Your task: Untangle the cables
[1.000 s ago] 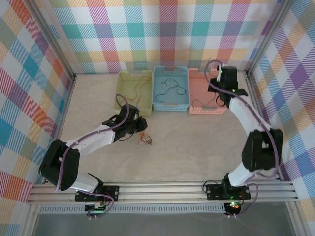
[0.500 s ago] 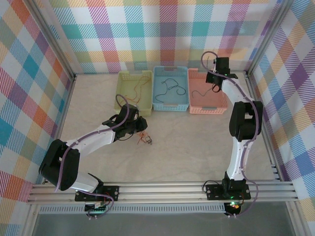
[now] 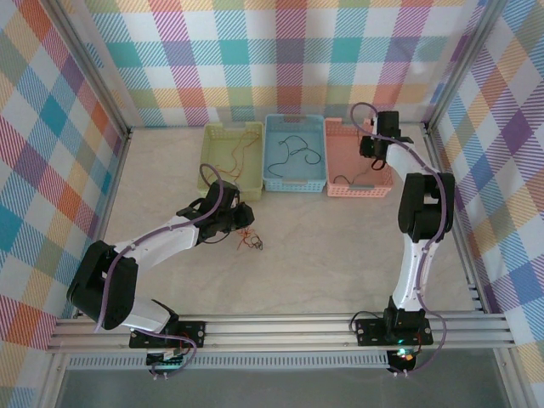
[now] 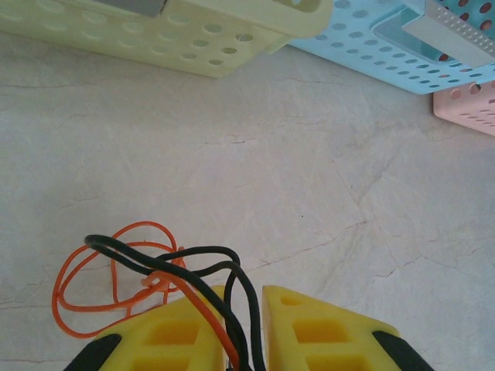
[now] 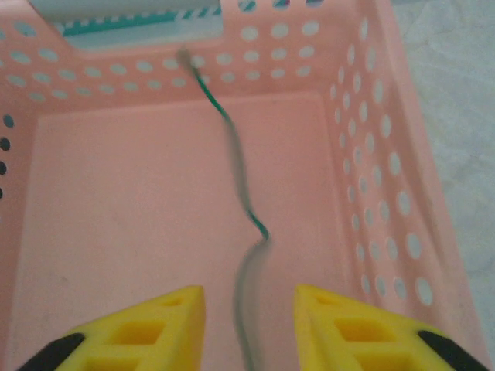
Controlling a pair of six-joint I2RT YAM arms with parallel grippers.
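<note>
three baskets (image 3: pixel 294 184) stand side by side beyond the tangled cables (image 3: pixel 252 241).

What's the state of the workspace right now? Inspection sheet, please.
Surface: pale marbled tabletop, bare apart from the tangle.
Job's things: orange-and-black wire tangle at the left gripper; green wire, blurred, within the pink basket; thin wires in the yellow basket; black wire in the blue basket.
Clutter: nothing seen.
Grippers: left gripper shut on the orange-and-black wire tangle; right gripper open over the pink basket.
Cables: lilac arm cables loop along both arms.
Surroundings: checked cloth walls; metal frame rail.
</note>
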